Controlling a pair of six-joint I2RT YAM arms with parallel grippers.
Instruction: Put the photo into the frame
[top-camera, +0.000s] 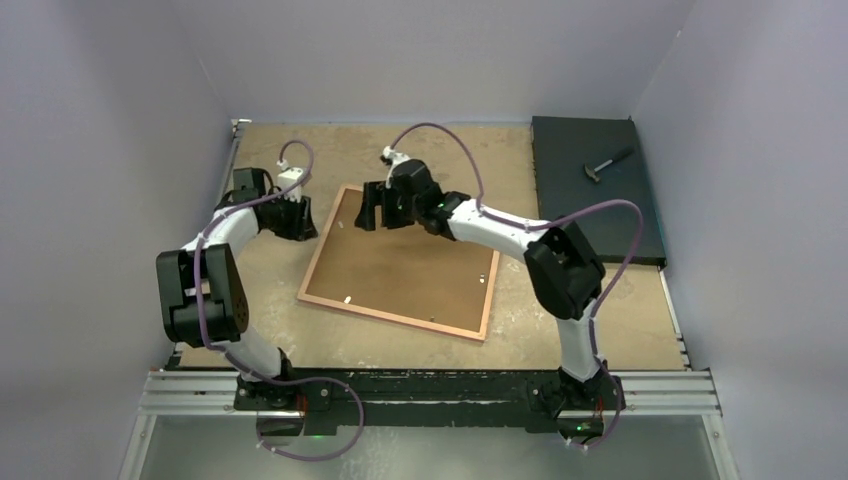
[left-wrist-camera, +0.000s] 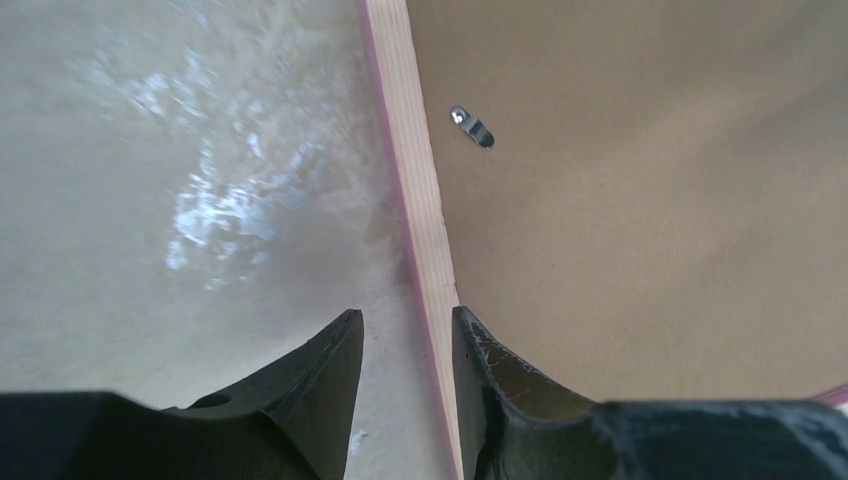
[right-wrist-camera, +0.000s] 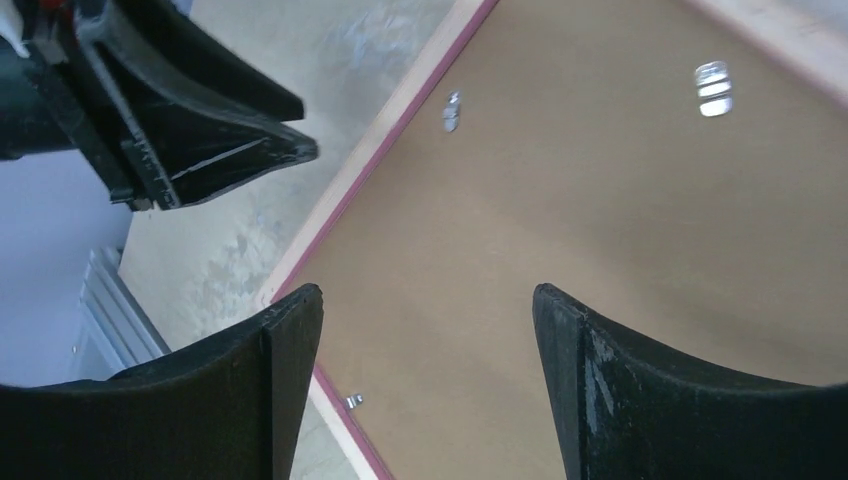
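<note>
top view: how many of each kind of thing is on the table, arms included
frame: 1
backing board: 1
dark mat: 1
hammer: 1
arms: 2, ending in the left pincer and the right pincer
total: 6

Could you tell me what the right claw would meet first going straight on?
The right claw would probably land on the brown backing board inside the frame; depth is unclear.
</note>
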